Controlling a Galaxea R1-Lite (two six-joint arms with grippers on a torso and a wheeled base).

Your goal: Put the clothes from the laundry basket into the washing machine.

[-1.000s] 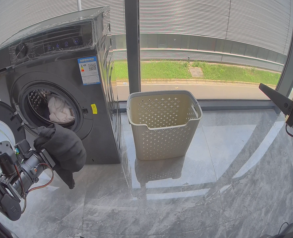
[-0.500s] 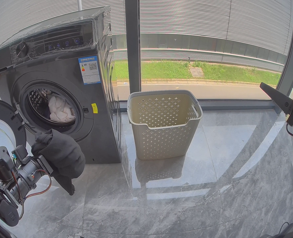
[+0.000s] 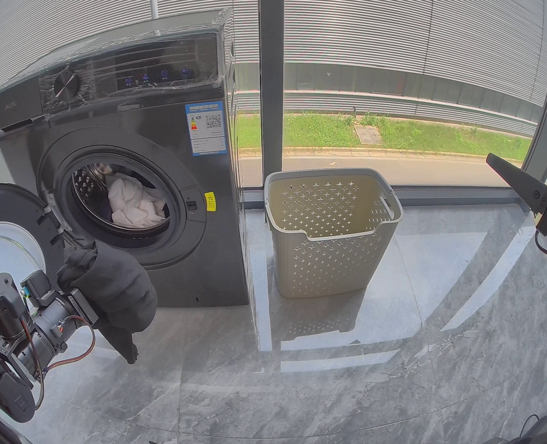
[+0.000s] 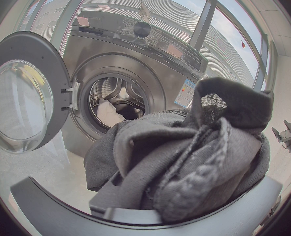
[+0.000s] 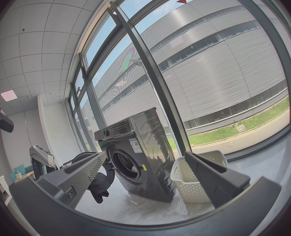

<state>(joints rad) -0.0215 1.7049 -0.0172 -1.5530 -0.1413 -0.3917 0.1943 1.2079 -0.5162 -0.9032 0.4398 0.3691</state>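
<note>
- Head view puts the left gripper (image 3: 83, 308) low in front of the washing machine (image 3: 162, 124). Its jaws are clamped on a dark grey garment (image 3: 113, 288). The cloth bunches over the jaws and hides them, and a tail hangs beneath, so we judge the bite deep enough for carrying.
- Ahead of those jaws and above them is the drum opening (image 3: 125, 198), near the garment but not touching it. The bundle sits lower than the opening, which we read as a staging height before a lift and a push inward.
- Just to the left of the jaws, the door (image 3: 8, 229) stands swung wide, leaving the way into the drum free. It is close beside the arm, so we think a sideways drift could knock it.
- Beyond the jaws, inside the drum, lies a white cloth (image 3: 134, 201). We take this to mean the task is well along.
- Well to the right of the left jaws, the laundry basket (image 3: 332, 237) stands on the floor (image 3: 378, 353) beside the machine, between the two grippers. We see no clothes through its open top, so we judge the held garment to be the last.
- Farther right, the right gripper (image 5: 144, 156) hangs high with its jaws spread wide on nothing. We think it is parked there to stay out of the way.
- Below the left jaws, the dangling tail could snag on the opening's edge during the push, so the lift should clear it first.
</note>
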